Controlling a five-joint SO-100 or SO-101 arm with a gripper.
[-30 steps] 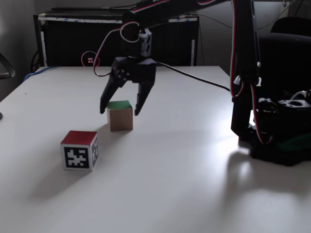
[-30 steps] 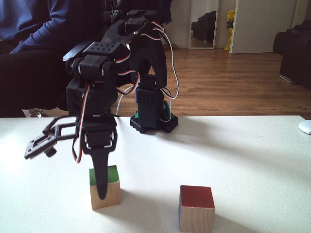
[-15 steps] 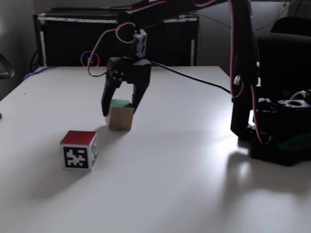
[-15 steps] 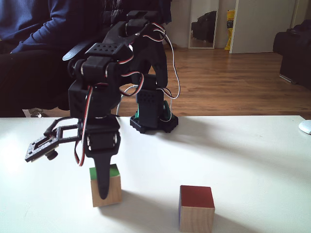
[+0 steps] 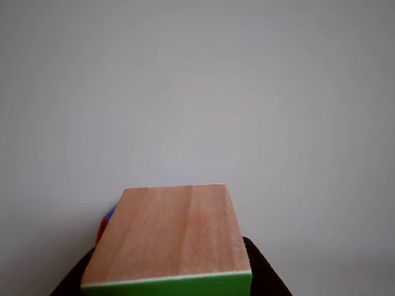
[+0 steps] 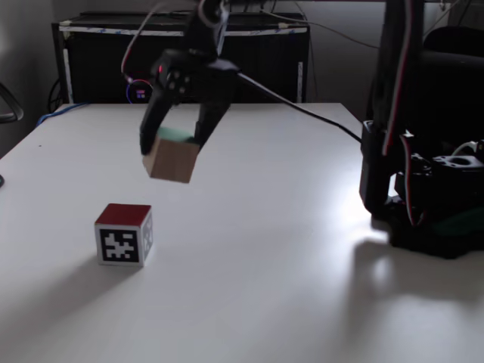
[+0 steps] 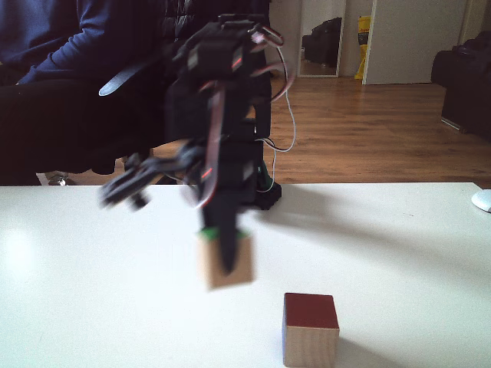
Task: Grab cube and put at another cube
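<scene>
Jaws clenched on the cube (image 6: pixel 172 159): we see one dark finger on each side of it, wood faces below, green face up betw. the fingers. In a fixed view the gripper (image 6: pixel 172 147) holds the cube clear of the table (image 6: pixel 287 249), tilted, w/ open air under it. In the other fixed view the gripper (image 7: pixel 222 253) is motion-blurred; one finger (image 7: pixel 225 238) crosses the cube's (image 7: pixel 224 261) front wood face, green edge just visible at top.

Other view: cube (image 5: pixel 168 233) seen close up, wood face toward us, green strip w/ thin white line along the bottom edge; dark fingers (image 5: pixel 262 271) flank it at lower L and R corners. A bit of red and blue peeks out just left of the jaws, behind the cube.

Below and to the left of the jaws in a fixed view, another cube (image 6: pixel 124 234) rests on the table, red face up, pixel marker face toward the camera, well apart from the held cube. In the other fixed view it (image 7: pixel 310 330) lies below-right of the jaws, red top, wood front.

Beyond: arm base (image 6: pixel 423 204) at table's right side; a seated person (image 7: pixel 69 77) behind the table.
</scene>
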